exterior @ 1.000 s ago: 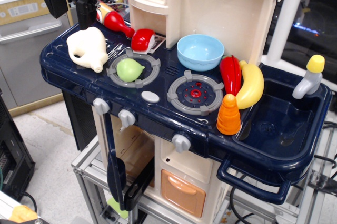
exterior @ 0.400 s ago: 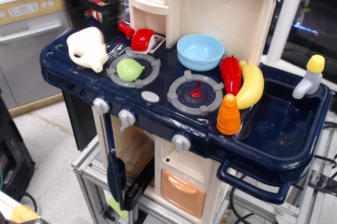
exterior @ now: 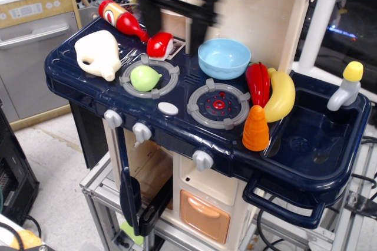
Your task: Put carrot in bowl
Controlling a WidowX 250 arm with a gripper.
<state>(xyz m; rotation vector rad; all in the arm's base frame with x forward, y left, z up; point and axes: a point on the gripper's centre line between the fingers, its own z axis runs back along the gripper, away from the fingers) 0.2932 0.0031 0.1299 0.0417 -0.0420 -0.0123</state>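
The carrot (exterior: pixel 256 128), a stubby ridged orange cone, stands upright on the dark blue toy stove top at the front right, next to the sink. The light blue bowl (exterior: pixel 224 58) sits empty at the back, behind the right burner (exterior: pixel 218 105). My gripper (exterior: pixel 174 26) is a dark motion-blurred shape high at the back, left of the bowl and far from the carrot. Its two fingers look spread apart, with nothing between them.
A red chili (exterior: pixel 258 83) and a yellow banana (exterior: pixel 281 95) lie between the bowl and the carrot. A green fruit (exterior: pixel 145 78) sits on the left burner. A white jug (exterior: pixel 99 55), a ketchup bottle (exterior: pixel 121 20) and a red-white piece (exterior: pixel 159 45) stand at the left. The sink (exterior: pixel 306 139) with its faucet (exterior: pixel 347 86) is at the right.
My gripper has swept fast from the far top left to the right, and is now above the back of the stove, near the bowl. The objects have not moved.
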